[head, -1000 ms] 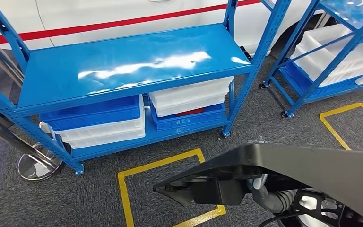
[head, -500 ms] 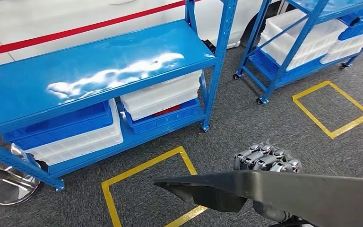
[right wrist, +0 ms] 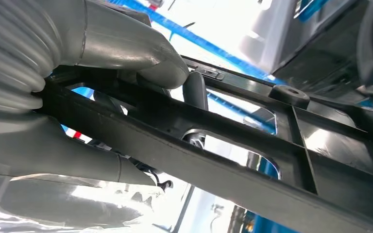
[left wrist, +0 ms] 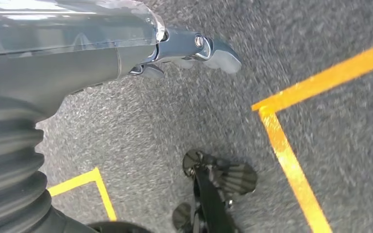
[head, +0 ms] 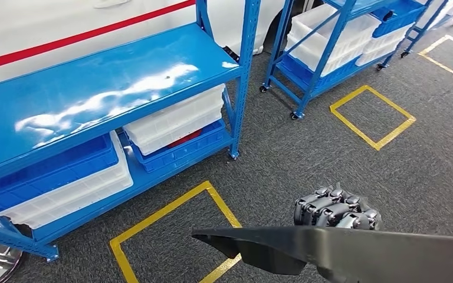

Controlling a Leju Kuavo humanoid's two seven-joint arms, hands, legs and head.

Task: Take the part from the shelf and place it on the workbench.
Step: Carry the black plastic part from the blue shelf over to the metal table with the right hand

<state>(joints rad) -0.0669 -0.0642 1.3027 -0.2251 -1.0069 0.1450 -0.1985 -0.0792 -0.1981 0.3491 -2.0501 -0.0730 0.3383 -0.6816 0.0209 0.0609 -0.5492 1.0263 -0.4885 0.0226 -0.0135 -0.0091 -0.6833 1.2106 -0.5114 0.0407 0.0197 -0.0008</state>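
Compared with one second ago and half a second ago, the whole head view has slid: the blue shelf (head: 100, 88) now sits further toward the left edge, the second shelf rack (head: 330, 41) has come more into the picture, and one more yellow floor square (head: 373, 108) shows. This is the camera turning, not the shelves moving. The black part (head: 354, 250) has stayed low in the view, carried in front of the robot.

The part is a long, flat, dark plastic piece. Its long axis lies almost level, across the robot's front, with its pointed end toward the robot's left, over the near yellow floor marking (head: 171, 221). It is above the grey carpet, well apart from the shelf.

The right hand (head: 336, 211) grips the part. In the head view its dark fingers (head: 324, 206) are curled over the far edge. In the right wrist view the right hand (right wrist: 102, 97) clamps a black rib of the part (right wrist: 252, 160), thumb on one side, fingers on the other.

In the left wrist view the left hand (left wrist: 126, 46) hangs over the carpet. Its fingers (left wrist: 213, 48) hold nothing, but I cannot tell if they are spread or curled.
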